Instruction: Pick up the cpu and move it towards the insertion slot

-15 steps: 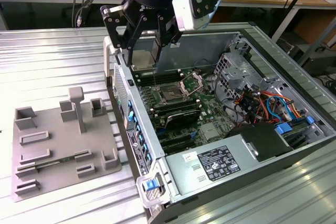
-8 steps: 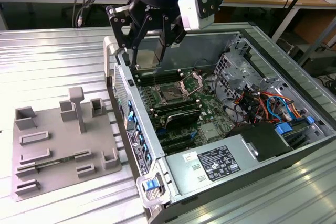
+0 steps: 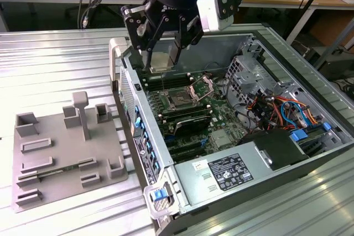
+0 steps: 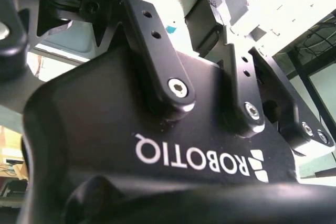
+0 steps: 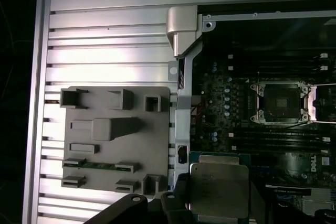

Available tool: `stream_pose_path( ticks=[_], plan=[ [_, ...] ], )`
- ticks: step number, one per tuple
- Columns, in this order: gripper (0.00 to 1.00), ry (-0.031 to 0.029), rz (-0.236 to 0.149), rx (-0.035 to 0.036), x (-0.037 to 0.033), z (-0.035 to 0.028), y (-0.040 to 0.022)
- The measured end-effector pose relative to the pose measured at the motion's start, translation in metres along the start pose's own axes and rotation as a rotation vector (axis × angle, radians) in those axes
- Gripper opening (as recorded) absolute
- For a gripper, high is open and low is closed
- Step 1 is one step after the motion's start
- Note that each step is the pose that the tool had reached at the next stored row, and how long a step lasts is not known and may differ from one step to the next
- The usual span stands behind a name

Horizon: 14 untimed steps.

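Exterior view shows the end effector (image 3: 164,53) clamped on the cpu (image 3: 160,59), held above the open computer case (image 3: 310,70) short of the insertion slot (image 3: 182,100), so I'd judge it wants carrying level and square to that socket.

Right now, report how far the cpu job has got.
Pickup looks done: the gripper holds the cpu off the grey fixture, its jaws shut on it. In hand: the cpu hangs over the open computer case, above the motherboard's edge. Left: it is not yet over the slot, which sits apart from it, open and empty, in the first wrist view.
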<state>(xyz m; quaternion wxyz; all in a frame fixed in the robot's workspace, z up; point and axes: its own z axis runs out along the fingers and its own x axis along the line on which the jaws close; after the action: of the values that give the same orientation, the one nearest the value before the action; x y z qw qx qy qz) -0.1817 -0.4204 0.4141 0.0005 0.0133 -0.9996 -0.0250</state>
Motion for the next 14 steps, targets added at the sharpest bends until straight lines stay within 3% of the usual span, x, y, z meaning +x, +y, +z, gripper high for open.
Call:
stream_pose_path(
  ticks=[4, 14],
  plan=[
    [0.55, 0.0000, 0.000, 0.0000, -0.0191, -0.0001, -0.0005],
    [0.55, 0.0000, 0.000, 0.0001, -0.0302, -0.0001, -0.0008]
  ],
)
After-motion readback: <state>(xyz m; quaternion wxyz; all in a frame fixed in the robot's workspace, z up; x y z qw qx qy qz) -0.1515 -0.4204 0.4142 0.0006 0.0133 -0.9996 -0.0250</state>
